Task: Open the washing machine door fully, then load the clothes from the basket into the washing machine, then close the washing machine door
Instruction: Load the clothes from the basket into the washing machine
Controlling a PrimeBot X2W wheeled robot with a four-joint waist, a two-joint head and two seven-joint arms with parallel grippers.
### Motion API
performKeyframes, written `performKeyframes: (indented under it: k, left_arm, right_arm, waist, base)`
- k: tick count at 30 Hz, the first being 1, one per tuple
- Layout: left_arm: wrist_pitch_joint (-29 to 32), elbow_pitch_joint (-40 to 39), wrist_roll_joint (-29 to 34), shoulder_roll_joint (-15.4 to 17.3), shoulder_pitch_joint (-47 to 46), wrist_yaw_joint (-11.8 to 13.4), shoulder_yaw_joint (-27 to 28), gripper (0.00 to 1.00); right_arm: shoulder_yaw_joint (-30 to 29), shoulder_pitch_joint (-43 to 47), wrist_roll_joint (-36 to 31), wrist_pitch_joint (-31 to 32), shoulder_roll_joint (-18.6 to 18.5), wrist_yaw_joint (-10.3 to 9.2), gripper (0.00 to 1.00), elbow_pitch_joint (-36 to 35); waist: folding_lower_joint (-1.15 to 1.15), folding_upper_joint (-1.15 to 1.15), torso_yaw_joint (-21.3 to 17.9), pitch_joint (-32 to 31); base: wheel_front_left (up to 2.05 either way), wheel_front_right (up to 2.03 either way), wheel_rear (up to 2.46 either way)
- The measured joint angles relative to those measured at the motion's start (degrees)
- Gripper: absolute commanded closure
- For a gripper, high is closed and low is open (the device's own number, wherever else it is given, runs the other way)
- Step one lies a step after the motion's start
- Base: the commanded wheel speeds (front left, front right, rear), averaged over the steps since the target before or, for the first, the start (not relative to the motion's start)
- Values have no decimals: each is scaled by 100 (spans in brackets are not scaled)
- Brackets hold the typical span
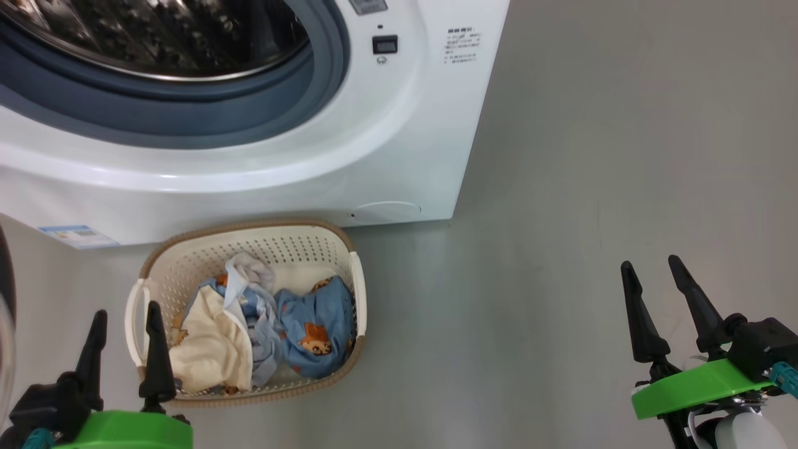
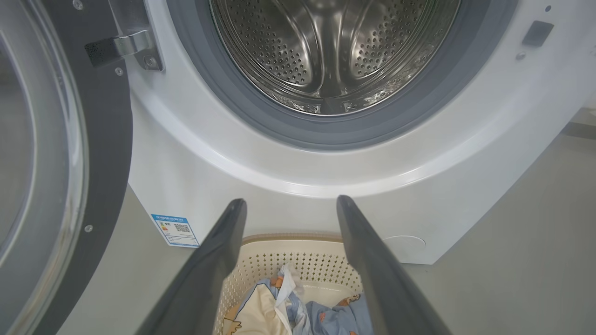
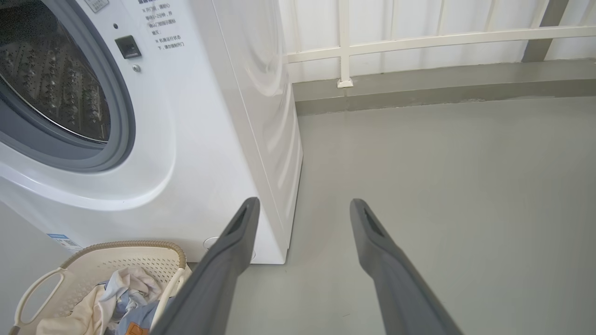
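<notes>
Smooth grey floor (image 3: 442, 163); white railing (image 3: 442, 44) behind

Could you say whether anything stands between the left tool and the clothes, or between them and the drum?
Nothing visible does: the clothes lie uncovered in the basket, and the washing machine door hangs clear of the drum.

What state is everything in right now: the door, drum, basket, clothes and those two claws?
washing machine door: open, swung out to the robot's left.
drum: empty where visible.
basket: upright on the floor before the washing machine, holding clothes.
clothes: heaped in the basket.
left gripper: open, empty.
right gripper: open, empty.
</notes>
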Motion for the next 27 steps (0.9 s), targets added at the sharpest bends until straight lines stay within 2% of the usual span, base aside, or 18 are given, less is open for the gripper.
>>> performKeyframes:
  k: [11,27]
  left_arm:
    - [0,42,11,-3,-400,-2,-36,0]
    - [0,515,73,-25,-1094,-10,29,0]
  right_arm:
    - [7,-263,0,0,-12,0,0,-99]
    - [74,-648,0,0,-5,0,0,-152]
  waist:
    - [0,0,-30,522]
    - [0,0,-140,1290]
  base:
    - [0,0,0]
    - [0,0,0]
